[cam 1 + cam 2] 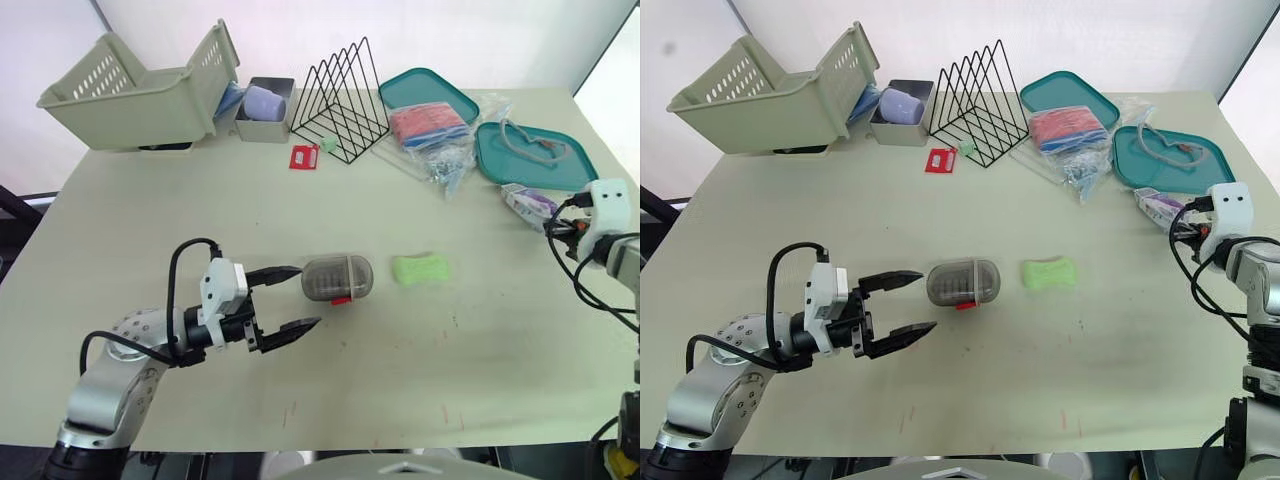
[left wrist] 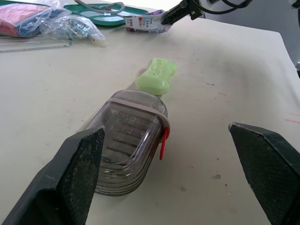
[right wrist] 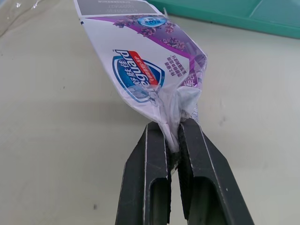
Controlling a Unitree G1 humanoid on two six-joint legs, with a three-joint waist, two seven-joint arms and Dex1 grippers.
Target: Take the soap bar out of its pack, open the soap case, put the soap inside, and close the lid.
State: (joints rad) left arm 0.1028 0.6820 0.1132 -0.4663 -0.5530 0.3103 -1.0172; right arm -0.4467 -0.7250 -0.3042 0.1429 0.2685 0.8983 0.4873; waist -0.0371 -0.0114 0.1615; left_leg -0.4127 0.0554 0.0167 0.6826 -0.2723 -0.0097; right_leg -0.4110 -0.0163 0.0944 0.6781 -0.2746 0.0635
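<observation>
Finding: the soap bar [image 1: 421, 268] is out of its wrapper and lies bare on the bench [image 1: 400, 380], near the soap case [image 1: 338, 278] on its right-hand end but apart from it. The case is lidded, lying flat, with its long axis running left to right across the bench and its red clasp [image 1: 341, 299] on the side facing the robot.

Left gripper [image 1: 306, 296]: jaws spread wide and empty, pointing rightward along the case's long axis. The near end of the case sits at the mouth of the jaws, closer to the farther finger.

Right gripper [image 3: 172, 129]: jaws clenched on the crimped end of the soap pack [image 3: 145, 70], near the right edge of the bench and well apart from the case.

Assessment: the left arm is plainly the nearer. The case lies straight ahead of it, so opening the lid looks to be the step in hand
</observation>
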